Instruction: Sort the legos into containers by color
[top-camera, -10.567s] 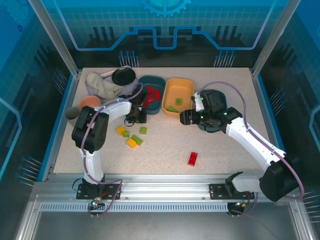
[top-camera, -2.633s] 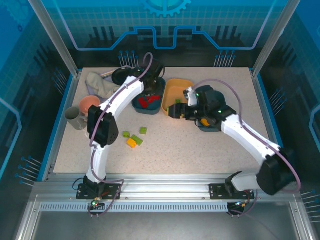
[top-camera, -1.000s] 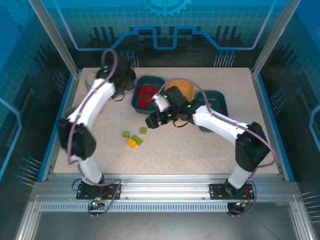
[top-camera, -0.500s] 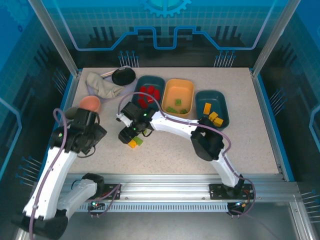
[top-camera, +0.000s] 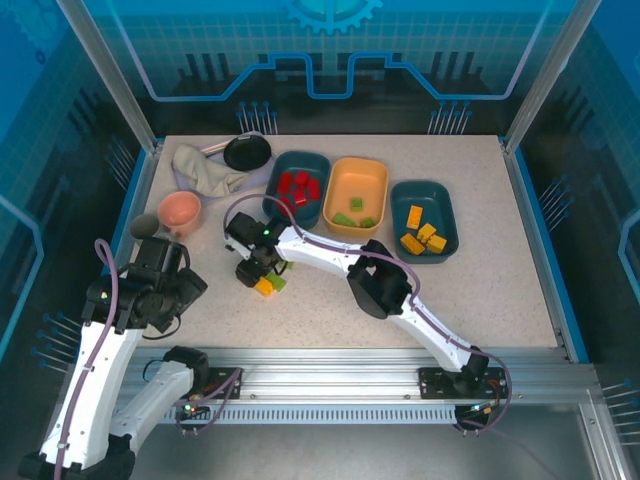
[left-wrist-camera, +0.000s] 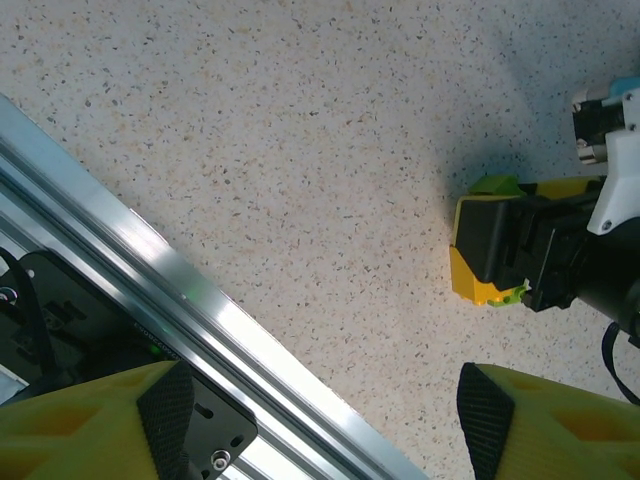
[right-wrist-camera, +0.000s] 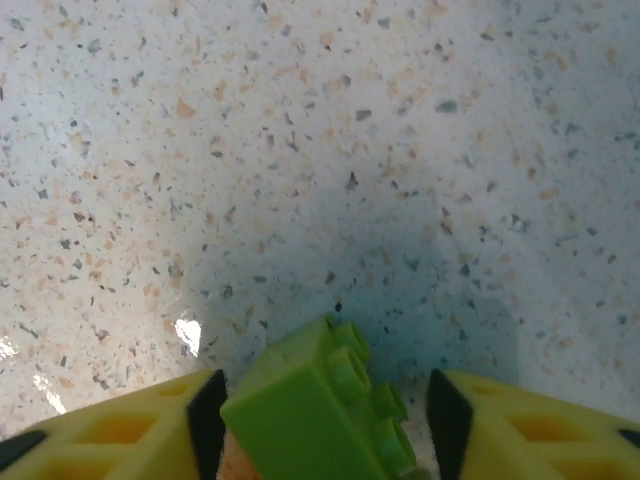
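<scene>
On the table lie a yellow lego (top-camera: 264, 288) (left-wrist-camera: 470, 285) and a light green lego (top-camera: 278, 282). My right gripper (top-camera: 257, 272) (right-wrist-camera: 320, 410) is down over them. A green lego (right-wrist-camera: 320, 405) sits between its fingers, against the left pad with a small gap to the right pad. My left gripper (top-camera: 188, 285) (left-wrist-camera: 320, 420) hangs open and empty near the front left. At the back, the left teal container (top-camera: 275, 195) holds red legos (top-camera: 298, 186). The yellow-orange container (top-camera: 362, 180) holds green legos (top-camera: 352, 212). The right teal container (top-camera: 440, 200) holds orange-yellow legos (top-camera: 422, 236).
A pink bowl (top-camera: 180, 210) and a grey cup (top-camera: 145, 228) stand at the left edge. A cloth (top-camera: 205, 170) and a black pan (top-camera: 247, 152) lie at the back left. The metal rail (left-wrist-camera: 150, 290) runs along the near edge under my left gripper.
My right gripper came from the containers down to the loose legos, and its jaws narrowed around the green one. My left arm pulled back from the back left to the near left.
</scene>
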